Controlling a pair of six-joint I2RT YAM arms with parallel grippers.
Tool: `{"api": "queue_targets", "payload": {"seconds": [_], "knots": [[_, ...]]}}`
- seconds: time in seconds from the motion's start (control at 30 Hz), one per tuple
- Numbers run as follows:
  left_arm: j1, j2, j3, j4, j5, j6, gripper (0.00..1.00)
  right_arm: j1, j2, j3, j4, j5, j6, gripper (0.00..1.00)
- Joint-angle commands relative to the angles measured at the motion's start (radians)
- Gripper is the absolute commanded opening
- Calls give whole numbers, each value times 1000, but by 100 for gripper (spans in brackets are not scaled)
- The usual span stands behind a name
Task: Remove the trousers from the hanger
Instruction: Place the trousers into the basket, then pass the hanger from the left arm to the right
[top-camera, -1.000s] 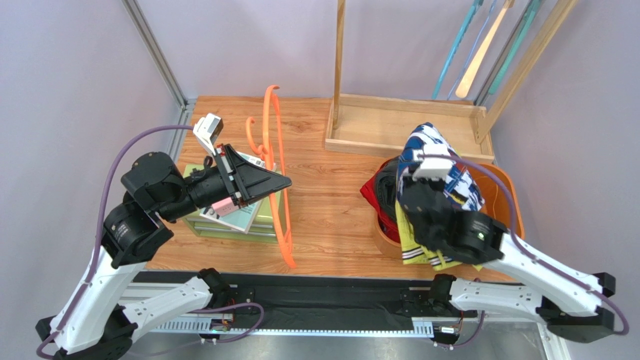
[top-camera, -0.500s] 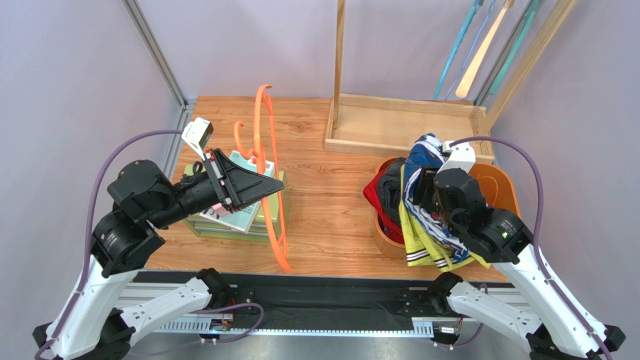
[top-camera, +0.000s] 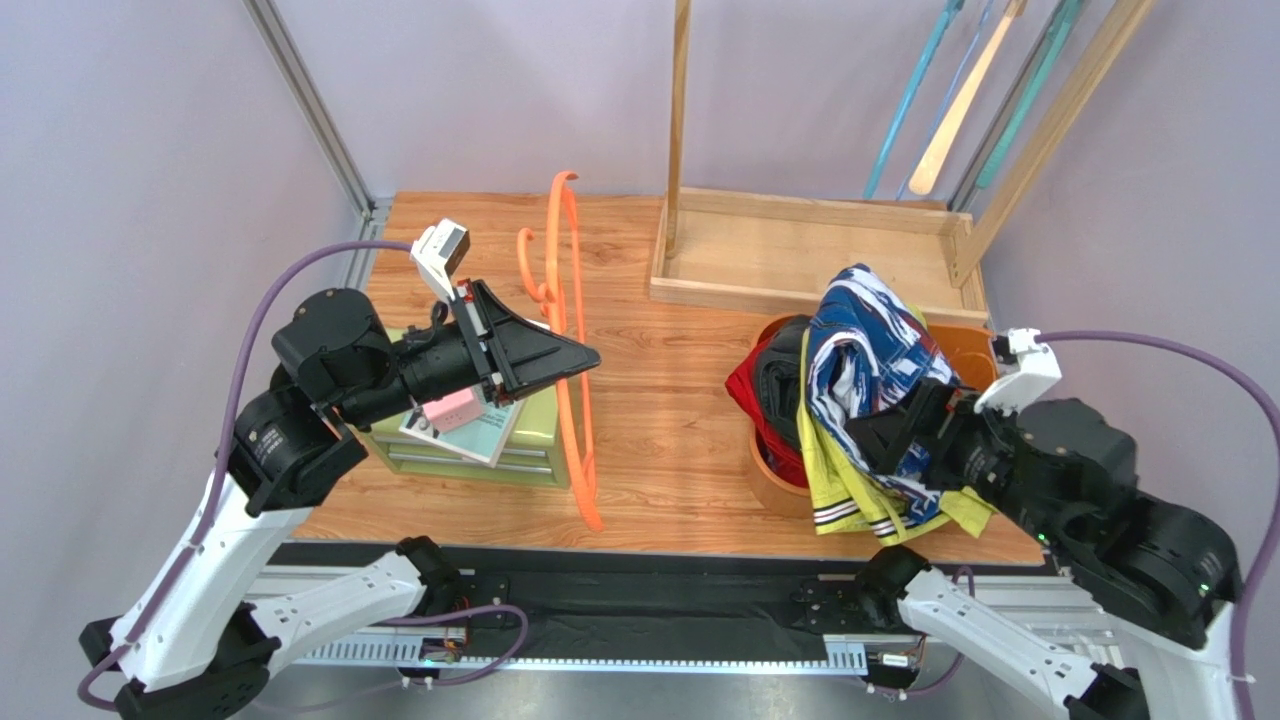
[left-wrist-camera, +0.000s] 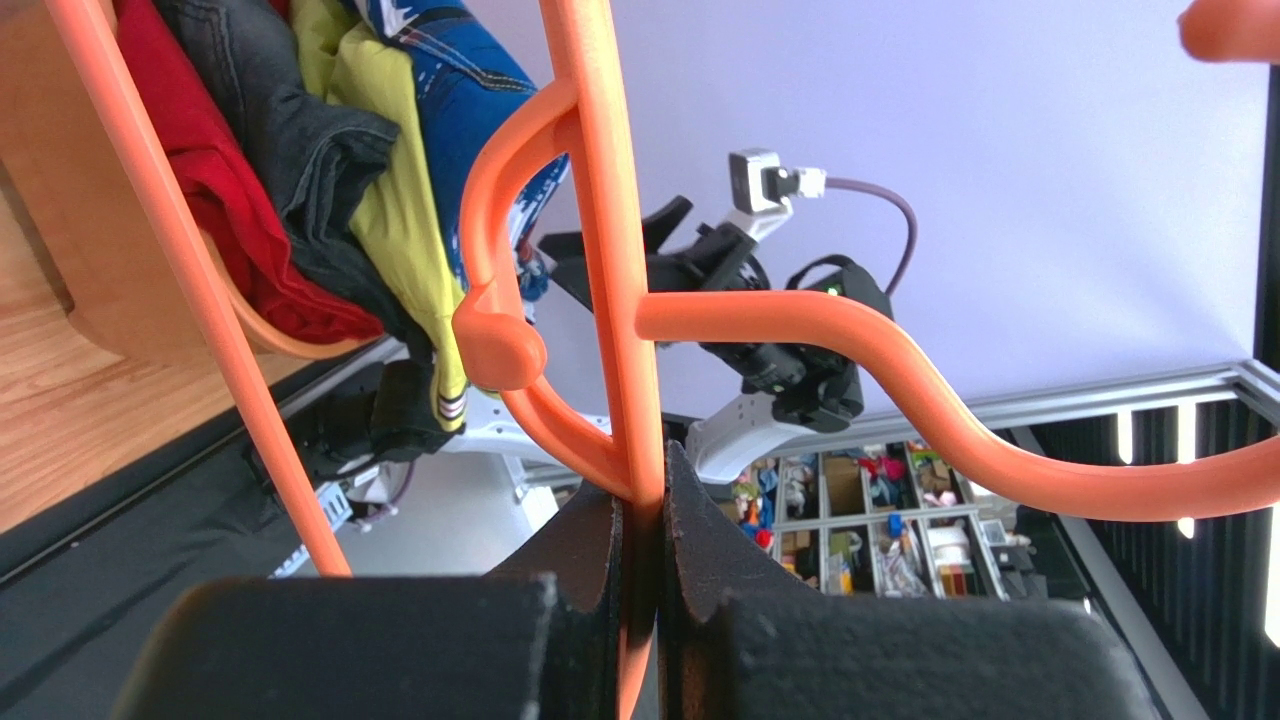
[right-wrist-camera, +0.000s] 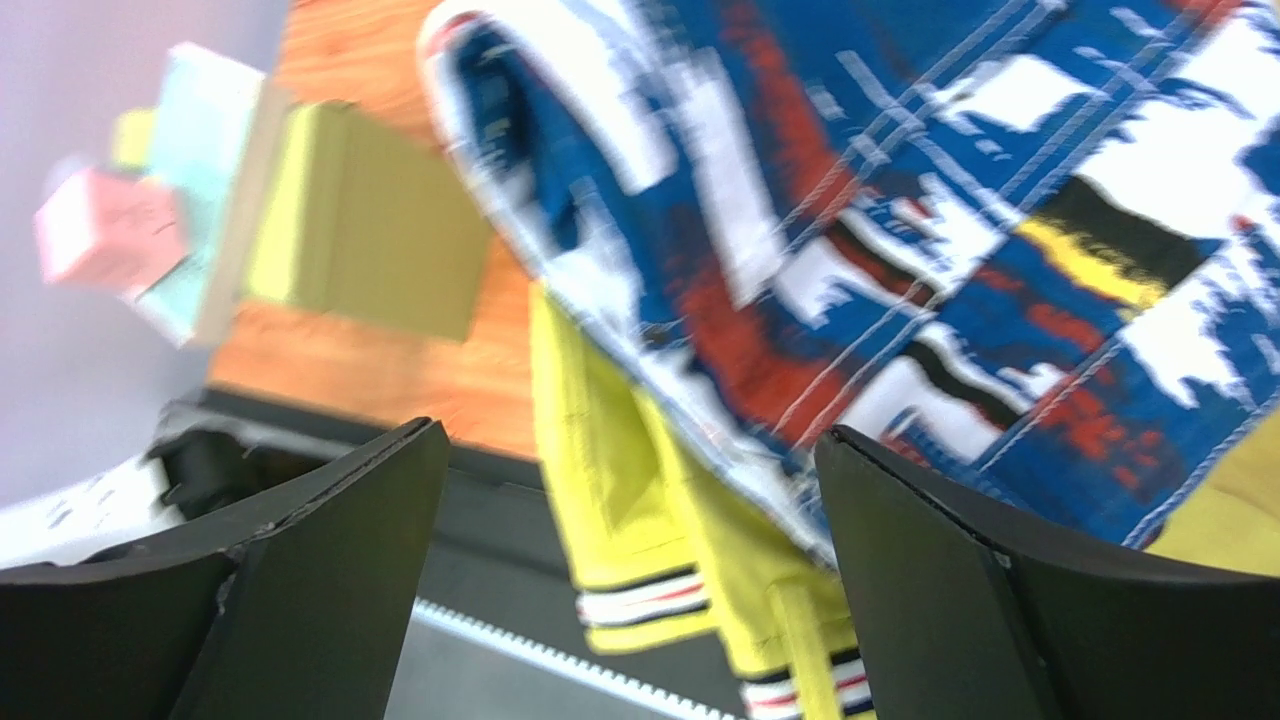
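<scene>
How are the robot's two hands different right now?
The left gripper is pinched shut on the orange hanger; the right gripper is wide open and holds nothing. The left gripper is up by the table's middle; the right gripper faces the navy trousers. Both are black with two fingers.

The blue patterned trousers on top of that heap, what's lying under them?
Under the blue trousers lie yellow-green trousers with striped cuffs; a black pair and a red pair sit beside, in an orange tub. Anything deeper is covered.
</scene>
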Motion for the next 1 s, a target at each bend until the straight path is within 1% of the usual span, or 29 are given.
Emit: {"api": "queue_targets", "payload": {"seconds": [0.0, 0.07, 0.17, 0.23, 0.3, 0.33, 0.37, 0.4, 0.47, 0.57, 0.6, 0.67, 0.7, 0.73, 0.8, 0.83, 0.9, 0.93, 0.97], "knots": [[2, -1, 27, 68, 26, -11, 0, 0, -20, 115, -66, -208, -72, 100], [2, 5, 31, 69, 23, -13, 0, 0, -20, 146, -22, -294, -132, 100], [3, 15, 38, 72, 12, -10, 0, 0, 43, 218, 24, -418, -183, 100], [3, 22, 39, 75, 11, -8, 0, 0, 110, 244, 64, -507, -171, 100], [5, 34, 44, 78, 11, -5, 0, 0, 155, 235, 171, -598, -143, 100], [5, 39, 47, 77, 12, -2, 0, 0, 166, 212, 211, -621, -126, 100], [7, 46, 48, 77, 11, -2, 0, 0, 185, 201, 287, -641, -96, 100], [7, 49, 50, 77, 9, -1, 0, 3, 196, 191, 318, -675, -82, 100], [10, 61, 53, 78, 4, 2, 0, 16, 224, 163, 398, -683, -48, 99], [11, 81, 62, 80, 3, 7, 0, 111, 256, 145, 490, -629, -20, 97], [10, 86, 65, 81, 0, 8, 0, 189, 273, 149, 501, -557, -19, 97], [13, 100, 73, 83, -3, 15, 0, 281, 336, 167, 501, -474, -26, 98], [13, 103, 74, 86, -6, 15, 0, 356, 359, 190, 503, -416, -32, 98], [13, 111, 74, 89, -6, 15, 0, 389, 377, 195, 512, -391, -31, 98], [16, 115, 76, 92, -9, 16, 0, 431, 402, 178, 572, -368, -17, 93], [14, 115, 76, 94, -8, 16, 0, 437, 403, 168, 599, -370, 1, 92], [17, 117, 73, 95, -8, 15, 0, 448, 410, 149, 676, -373, 18, 86], [19, 117, 67, 98, -6, 13, 0, 452, 414, 137, 699, -392, 23, 84], [19, 115, 64, 103, -6, 12, 0, 458, 426, 132, 736, -396, 24, 79]]}}
